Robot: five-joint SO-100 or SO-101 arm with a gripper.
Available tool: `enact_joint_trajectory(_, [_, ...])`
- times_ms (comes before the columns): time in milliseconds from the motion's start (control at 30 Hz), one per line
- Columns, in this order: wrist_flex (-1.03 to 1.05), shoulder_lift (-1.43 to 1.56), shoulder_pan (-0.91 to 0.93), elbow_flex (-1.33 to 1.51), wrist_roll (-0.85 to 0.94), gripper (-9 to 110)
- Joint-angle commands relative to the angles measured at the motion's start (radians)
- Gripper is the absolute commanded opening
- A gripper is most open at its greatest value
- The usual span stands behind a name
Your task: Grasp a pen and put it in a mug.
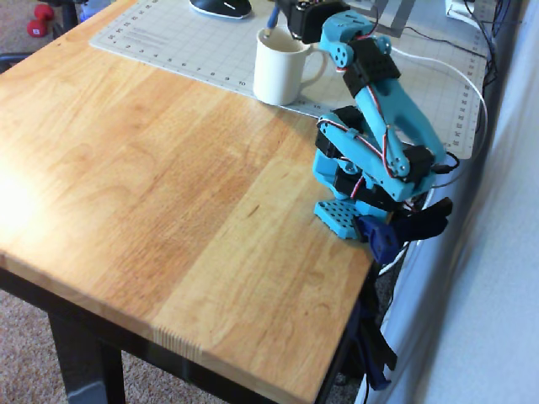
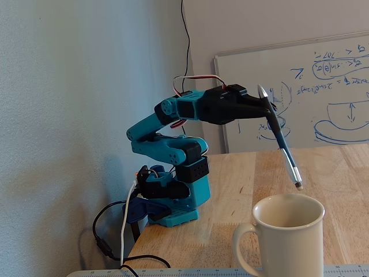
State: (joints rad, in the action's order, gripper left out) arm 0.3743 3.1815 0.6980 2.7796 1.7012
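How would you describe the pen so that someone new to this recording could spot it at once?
Start in the fixed view at the teal and black robot arm at the edge of the wooden table. Its black hand holds a slim dark blue pen tilted, silver end down, above the plain white ceramic mug. It is the only thin stick-like thing held in the air.

Blue scrawl on whiteboard [image 2: 323, 98], perhaps mirrored, nothing legible.

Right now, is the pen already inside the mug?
No, in the fixed view the pen hangs tilted in the hand, its lower end above the rim of the mug.
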Motion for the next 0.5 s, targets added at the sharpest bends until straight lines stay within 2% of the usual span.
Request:
enact_joint_trajectory(0, [-0.008,0.032,0.052,-0.017,0.011,0])
enact_joint_trajectory(467, [-0.018,0.087,0.123,0.170,0.011,0])
